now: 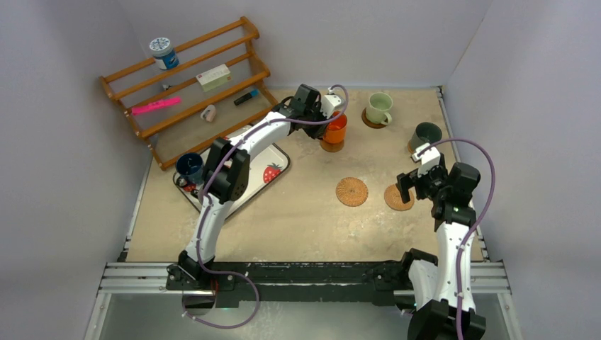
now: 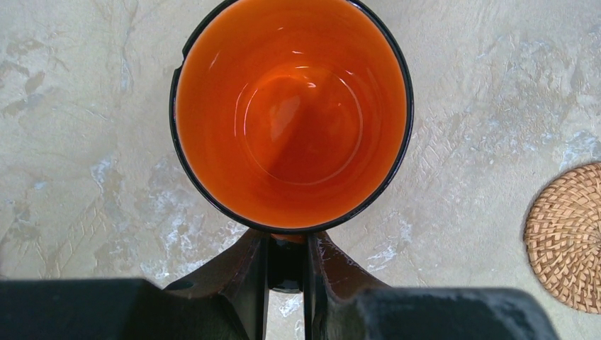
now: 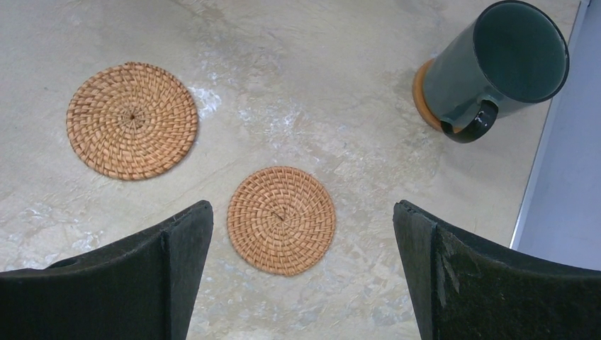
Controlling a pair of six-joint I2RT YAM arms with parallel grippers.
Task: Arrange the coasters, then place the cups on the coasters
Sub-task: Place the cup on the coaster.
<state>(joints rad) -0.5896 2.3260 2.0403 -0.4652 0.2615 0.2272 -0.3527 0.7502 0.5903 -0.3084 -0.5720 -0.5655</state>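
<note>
My left gripper is shut on the handle of the orange cup, seen from straight above. In the top view this orange cup stands at the back centre with a brown coaster edge under it. The pale green cup and the dark green cup each sit on a brown coaster. Two wicker coasters lie bare. My right gripper hangs open above the nearer one. A dark blue cup stands on the tray.
The strawberry-print tray lies at the left. Behind it a wooden rack holds a white-lidded jar and small items. White walls close the back and both sides, with the right wall close to the dark green cup.
</note>
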